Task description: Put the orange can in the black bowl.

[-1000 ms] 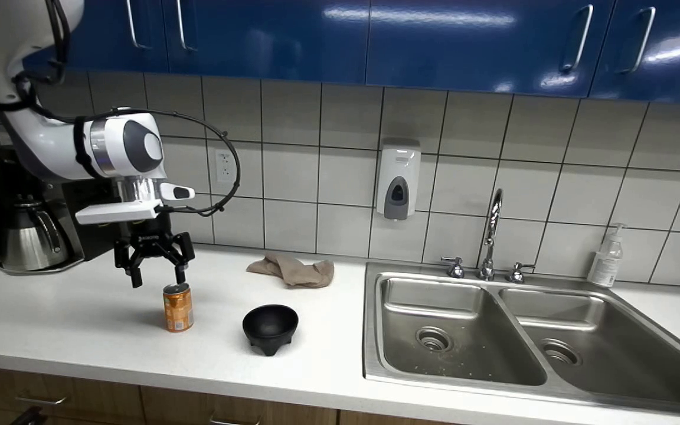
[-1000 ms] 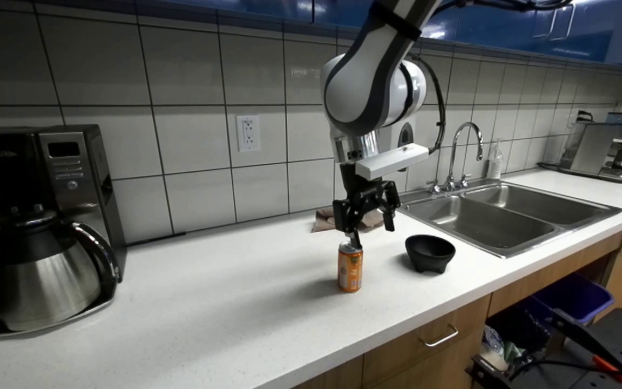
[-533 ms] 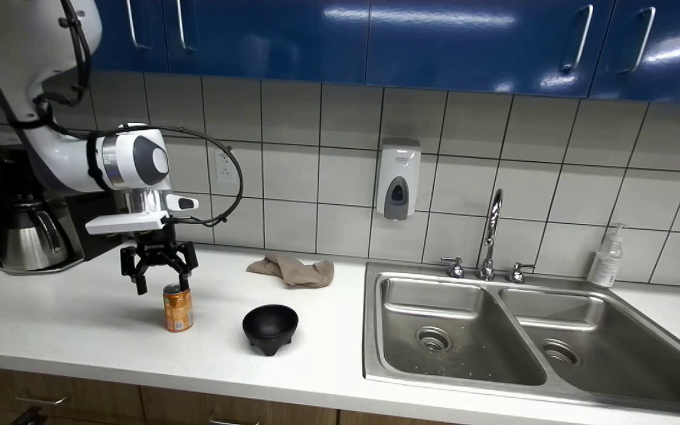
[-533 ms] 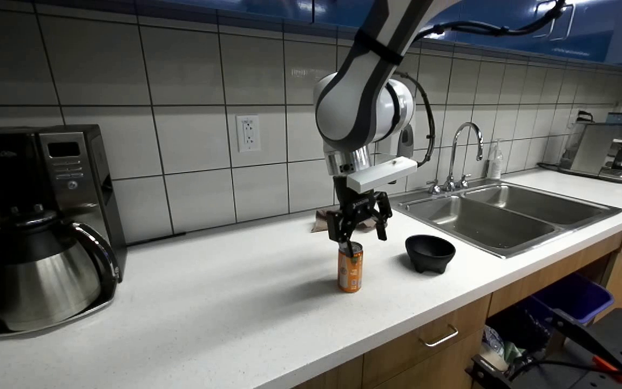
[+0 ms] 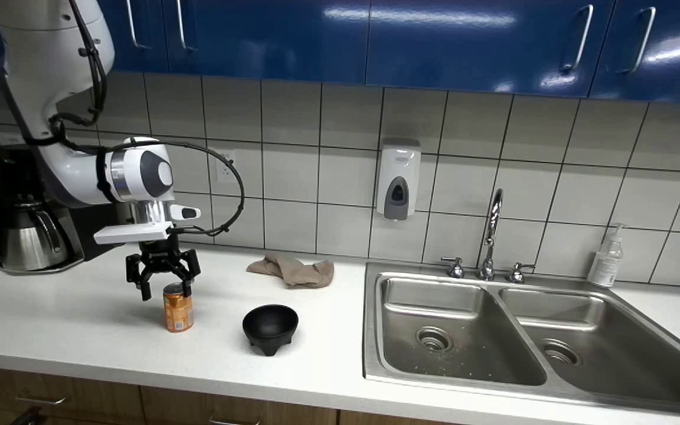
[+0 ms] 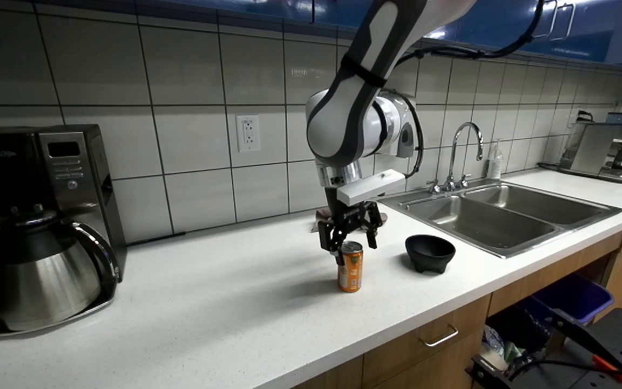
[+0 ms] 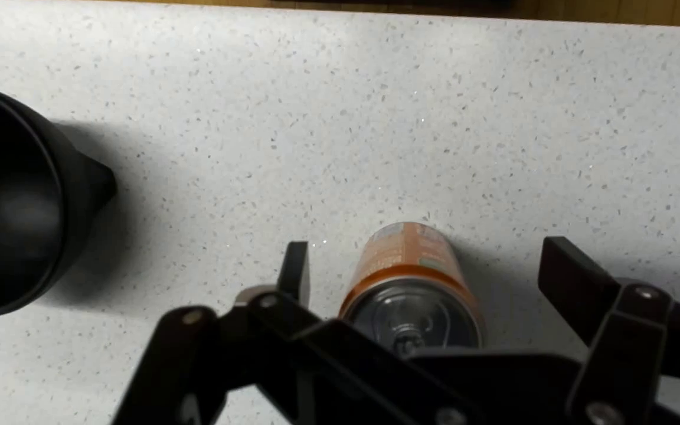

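Over counter, hangs by can with gripper spread, likely to straddle it for carrying to nearby bowl.

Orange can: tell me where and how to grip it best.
Grip the orange can by its upper wall, coming down from above, I'd judge: it stands upright, its round wall offers opposite sides to squeeze, and in the wrist view the open pincer flanks it.

We see an orange can, a black bowl, a black hand, blue cupboards, and a white worktop with many small grey speckles.
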